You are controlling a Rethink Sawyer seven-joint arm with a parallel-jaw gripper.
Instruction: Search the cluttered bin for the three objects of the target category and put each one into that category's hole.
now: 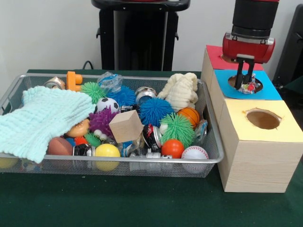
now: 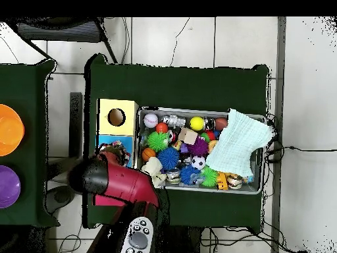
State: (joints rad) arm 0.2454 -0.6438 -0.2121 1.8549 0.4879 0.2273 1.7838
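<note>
The gripper [image 1: 245, 84] hangs with its tips down in the blue hole [image 1: 233, 82]. We cannot tell whether the fingers are clenched or released, because they stand in front of a dotted cloth [image 1: 251, 87] bunched in that hole's mouth. The cloth sits partly inside, with a crumpled tuft above the rim.

We judge this to be the drop-off step for one cloth, but at the blue hole and not at the yellow hole [image 1: 263, 119], which lies empty on the next section of the box [image 1: 255, 165], nearer the front camera. If yellow is the right place, the next move calls for lifting the cloth clear of the blue rim, carrying it to the yellow opening and letting it fall. Limp fabric may snag on the cut edge.

We see no other dotted cloth in the bin [image 1: 208, 158]. Any others probably lie under the mint cloth [image 1: 42, 120], which covers one end of the bin, or under the packed toys.

Open room is good above the box, where nothing stands beside the arm [image 1: 253, 19]. The bin's end wall sits just beside the box, and a cream plush toy [image 1: 181, 90] rises above the rim near that end, so a crossing into the bin wants height. In front of the bin the table [image 1: 142, 203] is bare.
</note>
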